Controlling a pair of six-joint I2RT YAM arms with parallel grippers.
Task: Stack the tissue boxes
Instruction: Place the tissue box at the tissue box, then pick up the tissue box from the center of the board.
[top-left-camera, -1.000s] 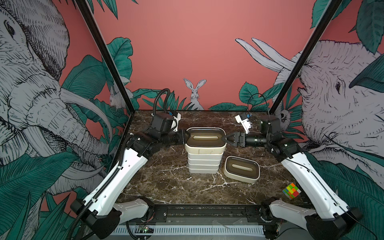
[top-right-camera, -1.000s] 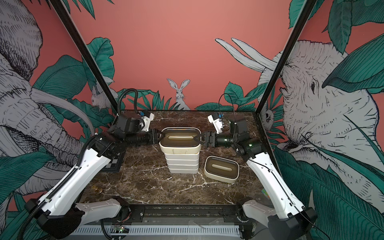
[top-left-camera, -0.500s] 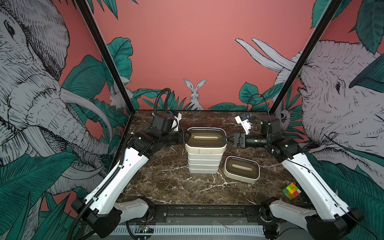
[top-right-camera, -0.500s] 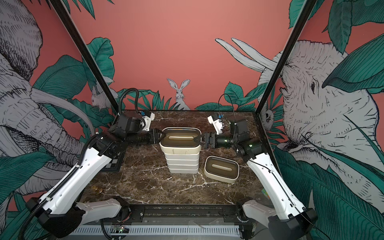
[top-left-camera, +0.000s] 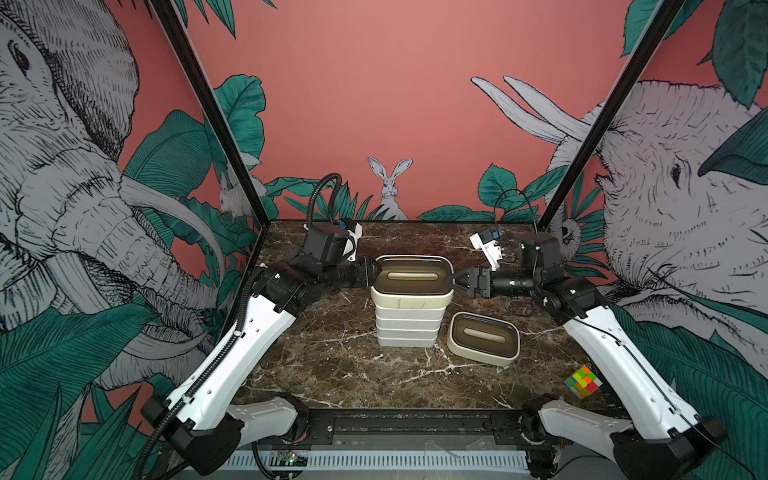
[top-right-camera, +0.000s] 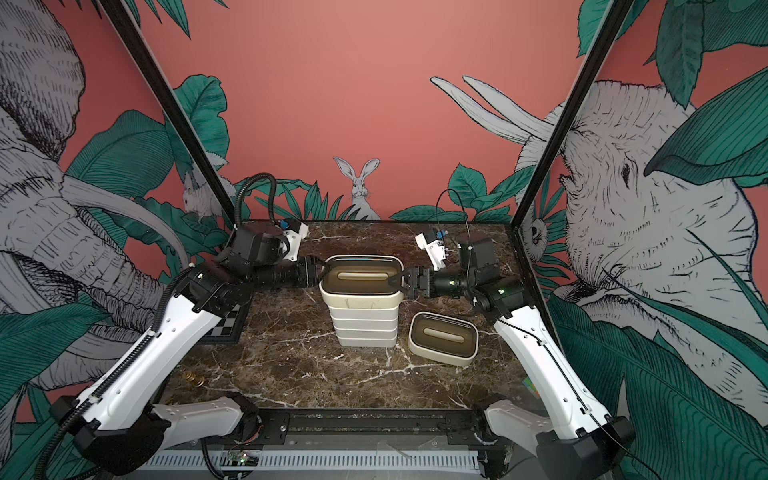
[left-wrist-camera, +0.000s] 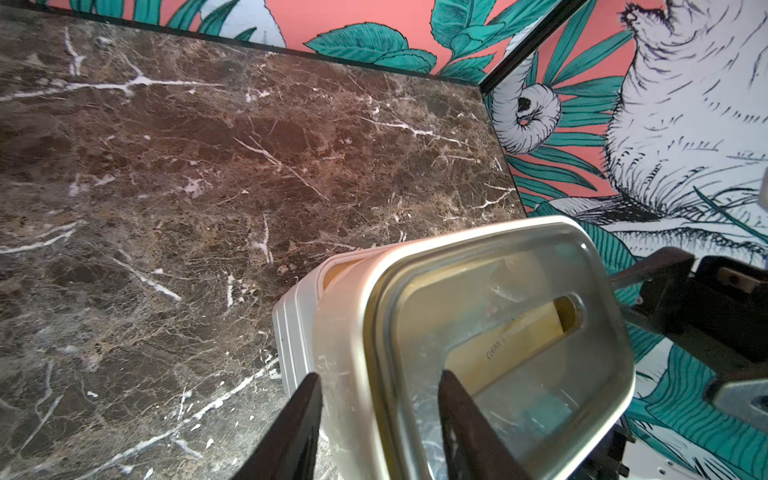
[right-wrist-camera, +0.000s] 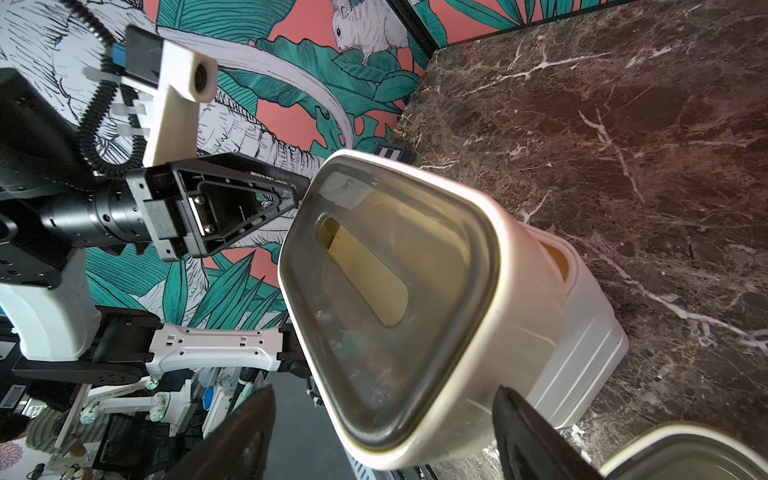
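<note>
In both top views the stack of tissue boxes (top-left-camera: 409, 322), smooth white rounded shells, stands mid-frame on the veined brown marble table (top-left-camera: 332, 370). The top box (top-left-camera: 411, 276) has a glossy dark lid with an oval slot. The left gripper (top-left-camera: 372, 272) and the right gripper (top-left-camera: 451, 282) are at its ends. A lone box (top-left-camera: 484, 338) lies at lower right.

Left wrist view: the left gripper's black tapered fingers (left-wrist-camera: 305, 407) stand apart astride the top box's rim, lower centre.

Right wrist view: the right gripper's fingers (right-wrist-camera: 523, 432) stand apart, flanking the box's end at the bottom edge.

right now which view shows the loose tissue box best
Both top views show the loose tissue box whole, lid up. The right wrist view catches only its corner; the left wrist view misses it.
</note>
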